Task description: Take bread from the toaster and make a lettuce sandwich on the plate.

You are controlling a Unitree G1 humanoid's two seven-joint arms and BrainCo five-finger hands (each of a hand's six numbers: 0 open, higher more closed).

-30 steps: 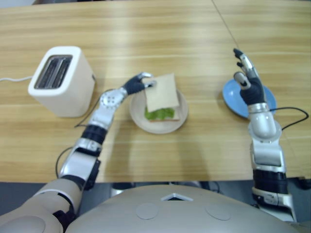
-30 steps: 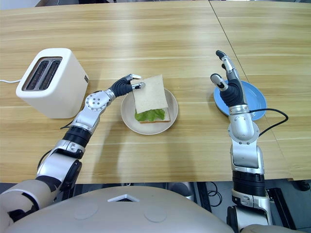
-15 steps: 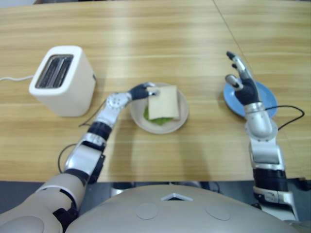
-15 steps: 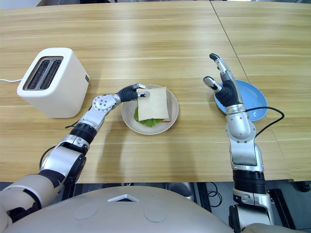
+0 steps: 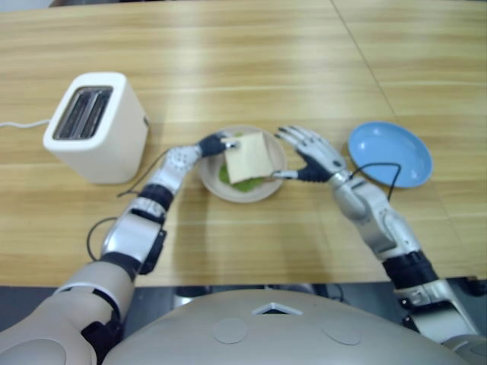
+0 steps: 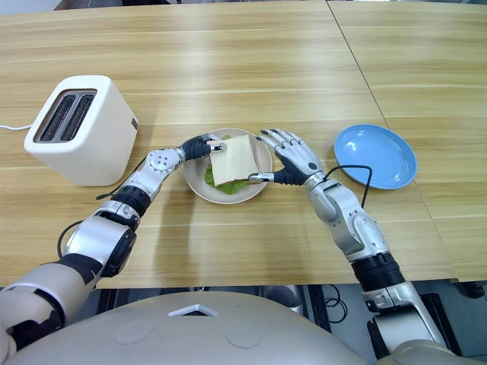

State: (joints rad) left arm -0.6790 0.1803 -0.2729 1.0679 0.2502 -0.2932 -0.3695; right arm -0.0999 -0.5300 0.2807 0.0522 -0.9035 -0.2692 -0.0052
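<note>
Wooden table (image 6: 228, 68), seen from above: you find the white toaster (image 6: 72, 128) at far left and the blue plate (image 6: 375, 156) at right, well apart from the beige plate (image 6: 228, 199) between them. A black cable (image 6: 358, 169) loops over the right forearm. The right eye view gives you lettuce (image 6: 207, 178) peeking from under the bread slice (image 6: 232, 158). The left hand (image 6: 199, 147) pinches the slice's left edge over the beige plate. The right hand (image 6: 293, 156), fingers spread and holding nothing, lies just beside its right edge.
</note>
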